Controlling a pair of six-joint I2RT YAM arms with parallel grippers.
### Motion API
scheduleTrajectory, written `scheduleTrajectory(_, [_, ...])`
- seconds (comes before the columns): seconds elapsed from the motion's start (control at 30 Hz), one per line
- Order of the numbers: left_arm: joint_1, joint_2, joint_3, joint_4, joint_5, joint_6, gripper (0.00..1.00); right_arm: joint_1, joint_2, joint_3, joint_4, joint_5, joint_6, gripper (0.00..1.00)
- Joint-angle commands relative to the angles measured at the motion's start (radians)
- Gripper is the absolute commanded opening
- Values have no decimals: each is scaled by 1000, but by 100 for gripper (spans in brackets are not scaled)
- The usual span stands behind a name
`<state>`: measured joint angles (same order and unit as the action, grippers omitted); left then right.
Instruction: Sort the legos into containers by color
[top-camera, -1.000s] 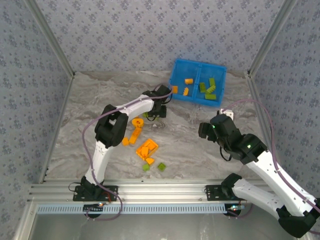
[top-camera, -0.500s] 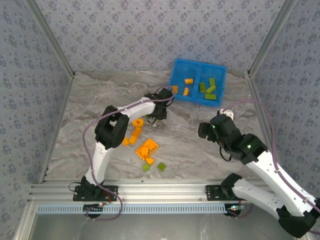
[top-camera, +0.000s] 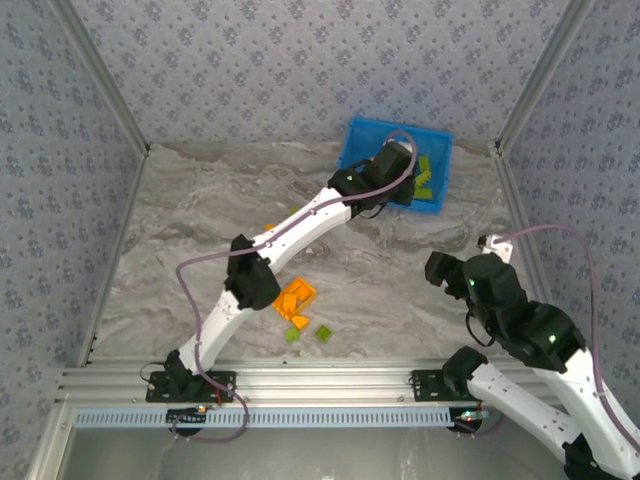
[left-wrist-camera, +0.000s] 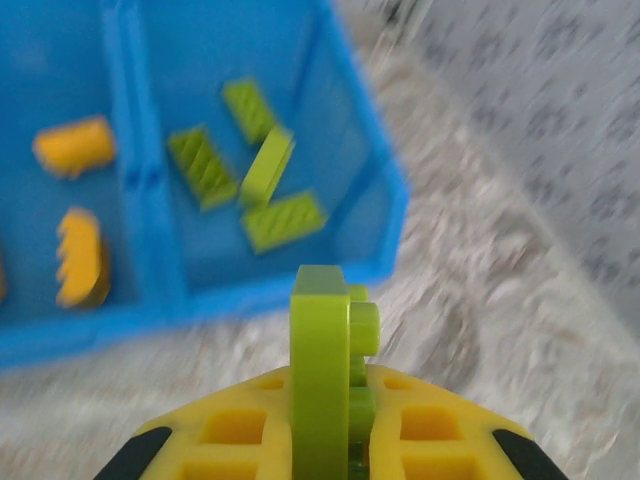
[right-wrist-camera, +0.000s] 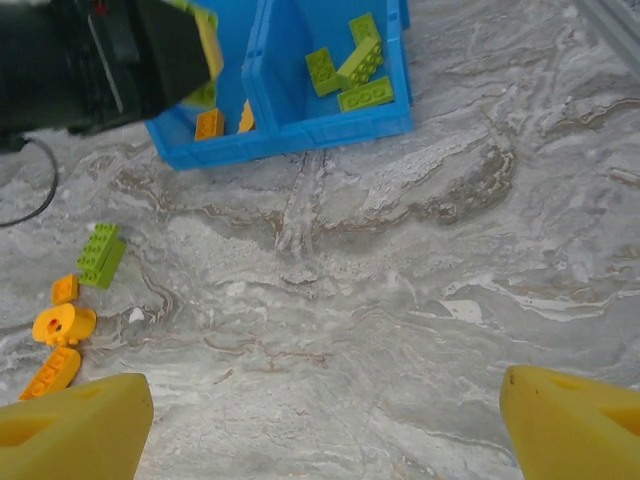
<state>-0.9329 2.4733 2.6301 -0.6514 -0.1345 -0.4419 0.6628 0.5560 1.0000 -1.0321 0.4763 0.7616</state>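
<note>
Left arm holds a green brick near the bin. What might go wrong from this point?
1. In the left wrist view, the lime brick held by the left gripper lines up with the blue bin's near wall, so releasing now may drop it outside.
2. The divider is close. A drift left could put the brick among the orange bricks.

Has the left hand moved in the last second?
Yes. The left hand, gripping a green brick, went from the table's middle out to the blue bin.
</note>
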Motion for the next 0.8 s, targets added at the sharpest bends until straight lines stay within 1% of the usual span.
scheduleTrajectory(0.0, [30, 157, 95, 101, -8, 108, 11, -2, -12, 29, -66, 28, 40, 92])
scheduleTrajectory(0.13, [29, 226, 87, 368, 4, 209, 14, -2, -13, 34, -92, 8, 30, 93])
scheduleTrajectory(0.17, [28, 246, 89, 426, 0, 229, 14, -1, -12, 34, -99, 3, 30, 93])
scheduleTrajectory(0.2, [30, 265, 98, 478, -9, 240, 16, -1, -13, 32, -106, -4, 30, 93])
scheduleTrajectory(0.27, [32, 297, 110, 558, -13, 259, 19, -1, -13, 27, -116, -15, 35, 93])
scheduleTrajectory(0.4, [26, 350, 123, 716, -50, 326, 19, -2, -23, 5, -125, -26, 49, 93])
scheduleTrajectory(0.47, [26, 388, 177, 743, -57, 346, 21, -2, -36, -11, -116, -25, 58, 94])
scheduleTrajectory(0.53, [32, 413, 224, 747, -56, 338, 29, 0, -48, -22, -107, -28, 65, 94])
scheduleTrajectory(0.57, [37, 414, 223, 750, -60, 324, 37, -2, -52, -28, -104, -30, 68, 94])
scheduleTrajectory(0.6, [41, 410, 223, 748, -61, 315, 51, -1, -55, -33, -99, -31, 66, 94])
scheduleTrajectory(0.63, [43, 408, 223, 747, -61, 313, 62, -2, -55, -36, -98, -32, 65, 94])
scheduleTrajectory(0.67, [42, 403, 223, 748, -57, 314, 71, -2, -54, -39, -96, -31, 63, 94])
scheduleTrajectory(0.7, [43, 396, 223, 751, -43, 317, 76, -2, -55, -41, -94, -32, 62, 94])
scheduleTrajectory(0.77, [42, 377, 223, 748, -32, 310, 79, 0, -54, -43, -97, -32, 61, 94])
